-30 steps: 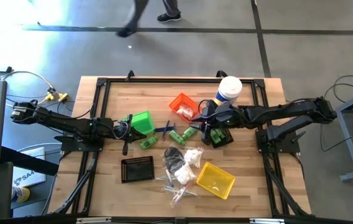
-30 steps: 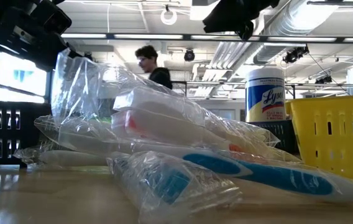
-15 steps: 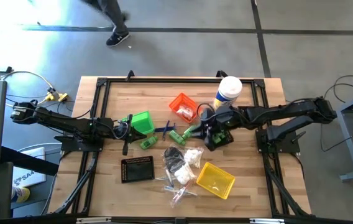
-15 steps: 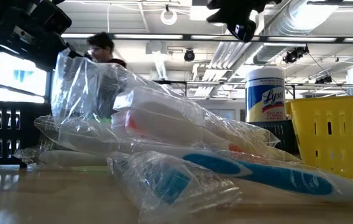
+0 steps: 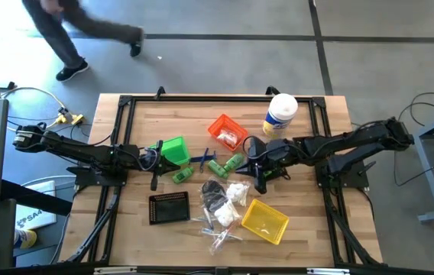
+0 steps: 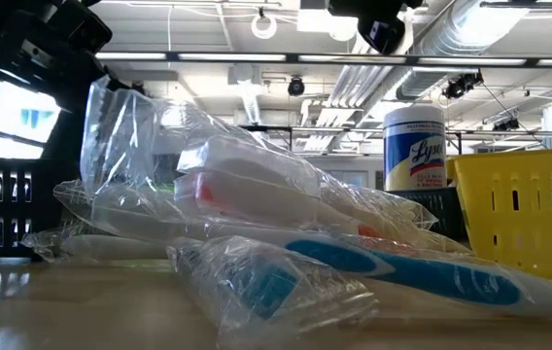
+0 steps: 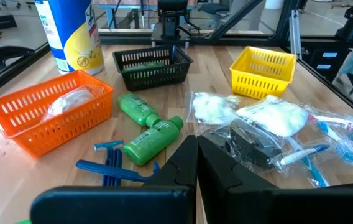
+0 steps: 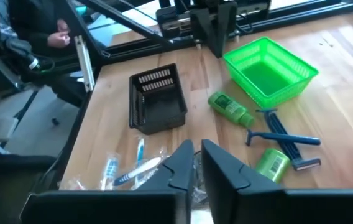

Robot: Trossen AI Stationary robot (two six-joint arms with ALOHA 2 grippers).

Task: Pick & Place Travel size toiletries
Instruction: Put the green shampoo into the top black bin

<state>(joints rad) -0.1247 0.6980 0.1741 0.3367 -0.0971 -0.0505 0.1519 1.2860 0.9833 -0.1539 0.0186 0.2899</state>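
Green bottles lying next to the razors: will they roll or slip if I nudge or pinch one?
The green bottles lie on their sides and look round, so a sideways nudge would probably roll them. The plastic looks smooth, so a pinch may slip. They are small and probably light, likely to skid toward the blue razors.

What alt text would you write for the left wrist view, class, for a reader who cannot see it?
The left hand, shut and empty, faces a wooden table holding two green bottles, blue razors, wrapped toothbrushes, and orange, black and yellow bins.
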